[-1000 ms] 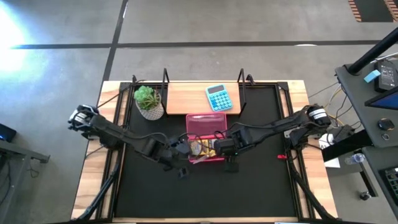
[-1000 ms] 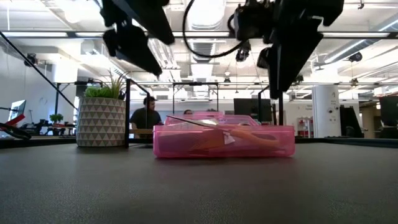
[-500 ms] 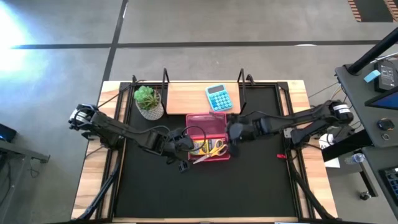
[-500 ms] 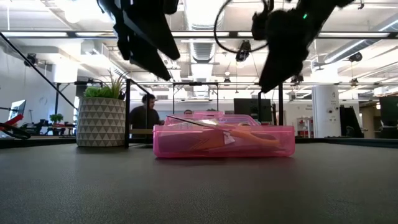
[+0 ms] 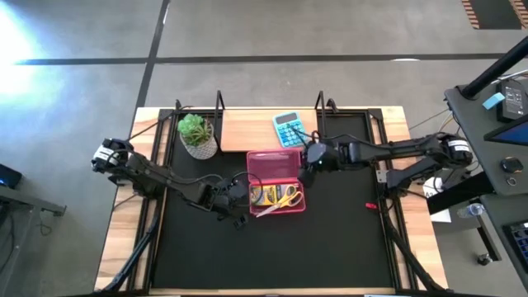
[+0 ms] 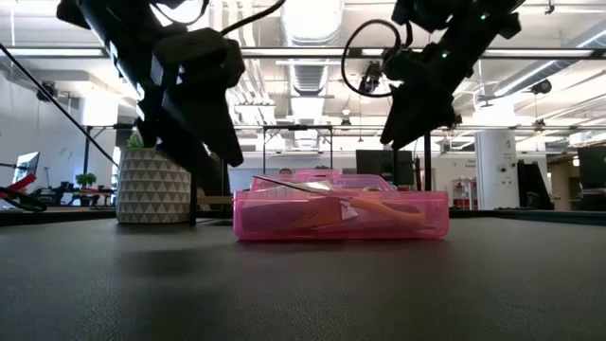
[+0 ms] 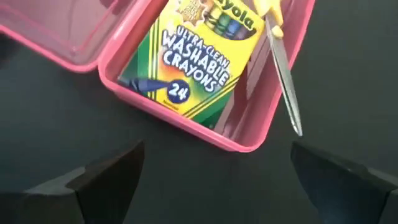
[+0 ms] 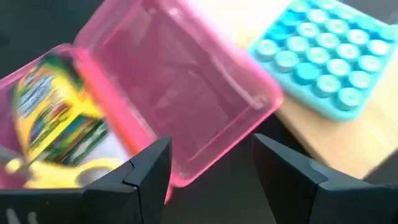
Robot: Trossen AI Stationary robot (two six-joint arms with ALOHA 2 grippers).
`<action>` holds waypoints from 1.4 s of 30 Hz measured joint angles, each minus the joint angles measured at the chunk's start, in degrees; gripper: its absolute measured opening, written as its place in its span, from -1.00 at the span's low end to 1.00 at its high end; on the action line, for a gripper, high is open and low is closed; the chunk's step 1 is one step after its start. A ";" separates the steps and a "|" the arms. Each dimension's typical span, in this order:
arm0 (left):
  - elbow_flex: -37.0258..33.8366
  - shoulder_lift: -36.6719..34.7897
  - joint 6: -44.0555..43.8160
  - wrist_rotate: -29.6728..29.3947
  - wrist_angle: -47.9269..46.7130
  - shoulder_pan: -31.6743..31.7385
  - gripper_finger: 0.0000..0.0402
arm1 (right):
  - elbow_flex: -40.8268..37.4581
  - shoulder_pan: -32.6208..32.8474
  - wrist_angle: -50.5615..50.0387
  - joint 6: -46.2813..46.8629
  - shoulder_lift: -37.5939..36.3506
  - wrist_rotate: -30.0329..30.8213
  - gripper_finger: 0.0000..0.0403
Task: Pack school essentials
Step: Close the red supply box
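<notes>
Small potted green plant (image 5: 196, 136) at the far left of the black surface (image 5: 272, 247), outside the task. Left gripper (image 5: 238, 198) low, just beside the near-left corner of the open pink plastic pencil case (image 5: 275, 201), jaws apart and empty. Inside the case's tray: yellow-green cardboard crayon box (image 7: 191, 56) lying flat, yellow-handled metal scissors (image 5: 280, 200) beside it, blades poking over the near rim. Lid (image 8: 186, 87) folded back flat, not closed. Pencils and pen not told apart. Right gripper (image 5: 311, 157) above the lid's right edge, jaws apart, holding nothing. Light-blue plastic calculator (image 5: 289, 129) on the wooden strip beyond. Small red item (image 5: 371, 205) alone further right. Packing apparently not yet complete; calculator and closing the lid likely left.
</notes>
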 joint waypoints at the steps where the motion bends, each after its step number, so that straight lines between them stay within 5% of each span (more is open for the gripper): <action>1: -0.39 0.00 -1.15 -0.12 0.88 -0.24 0.94 | 0.16 -0.90 0.08 0.77 0.11 0.06 0.05; 16: -1.46 -0.04 -4.28 -5.01 4.34 -0.44 0.94 | 1.98 -7.17 2.75 13.17 0.28 -3.19 0.05; 24: -1.53 -0.04 -4.26 -3.90 3.66 -0.44 0.94 | 4.79 -10.80 1.87 15.88 4.30 -11.41 0.05; 28: -1.55 -0.04 -4.11 -3.00 3.59 -0.47 0.94 | 7.79 -11.16 2.03 9.55 8.42 -16.17 0.05; 35: -1.63 -0.73 -4.08 -2.60 1.49 -1.34 0.94 | 15.41 -11.25 0.29 -7.84 16.29 -16.49 0.05; 42: -1.70 -3.17 -3.79 -2.63 0.06 -2.50 0.94 | 23.23 -10.81 -6.71 -15.88 21.62 -16.28 0.05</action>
